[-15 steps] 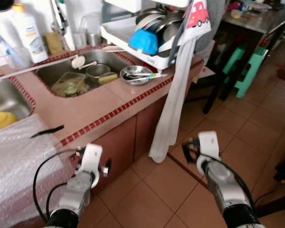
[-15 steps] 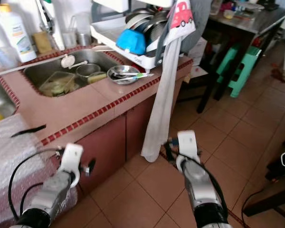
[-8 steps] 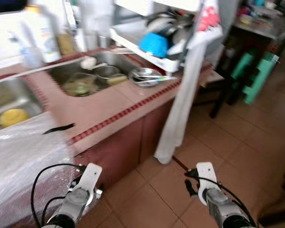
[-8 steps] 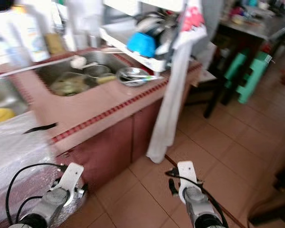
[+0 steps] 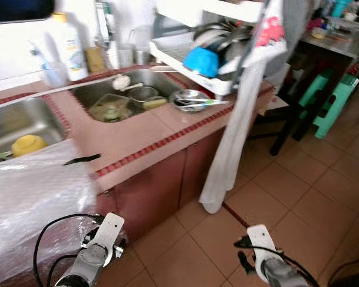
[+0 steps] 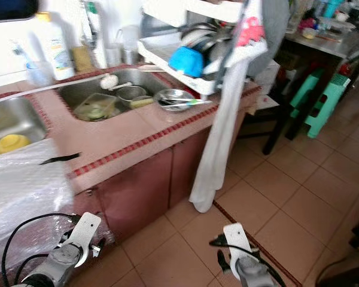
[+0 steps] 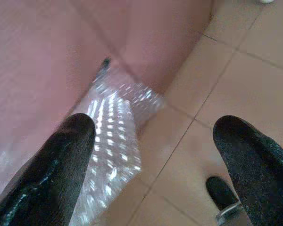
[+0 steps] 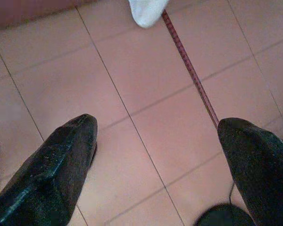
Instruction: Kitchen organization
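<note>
I'm facing counter (image 5: 137, 134), red tile trim along front edge, cabinet doors below. Open tiled floor (image 5: 299, 197) to my right, green stools (image 5: 329, 98) and dark table beyond. Bubble wrap (image 5: 36, 203) drapes over counter's near left corner. Sink (image 5: 122, 95) holds dirty dishes, steel bowl (image 5: 189, 98) at rim, dish rack (image 5: 197, 57) behind, white towel (image 5: 236, 128) hanging to floor. Bottle (image 5: 69, 42) label unreadable. Left gripper (image 7: 155, 155) spread wide, empty, just beside bubble wrap. Right gripper (image 8: 155, 155) spread wide, empty, over floor.
</note>
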